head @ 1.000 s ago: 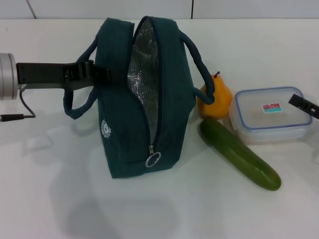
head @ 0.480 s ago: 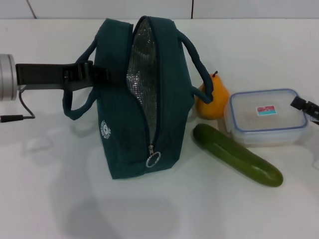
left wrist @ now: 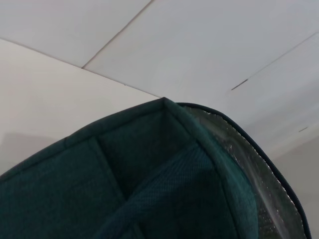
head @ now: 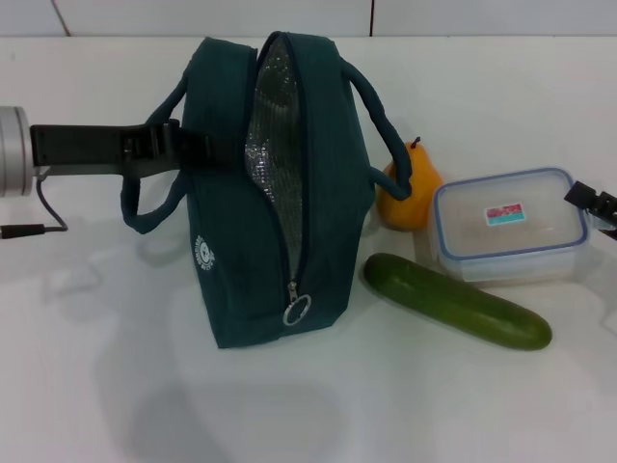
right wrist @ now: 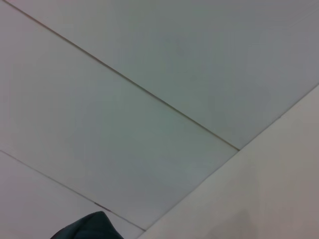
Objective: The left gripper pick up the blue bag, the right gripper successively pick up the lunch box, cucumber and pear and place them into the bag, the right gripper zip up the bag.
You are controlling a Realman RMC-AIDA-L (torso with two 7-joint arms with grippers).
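Right gripper [head: 600, 207], aperture indiscernible, beside rigid, slippery lunch box [head: 509, 226]; left gripper [head: 175, 145] apparently clamps soft blue bag [head: 280, 193].

White table [head: 289, 415] with an upright bag at centre and food crowded at its right side.

The blue bag [head: 231, 241] stands unzipped, its top slit gaping toward the camera with silver lining showing; one handle [head: 386, 130] arches beside the opening; the pear [head: 409, 188] sits just beside the bag, the lunch box [head: 509, 227] next to it, the cucumber [head: 455, 300] lying in front of both; the left gripper [head: 159, 149] blocks the bag's left side; bare table lies open in front.
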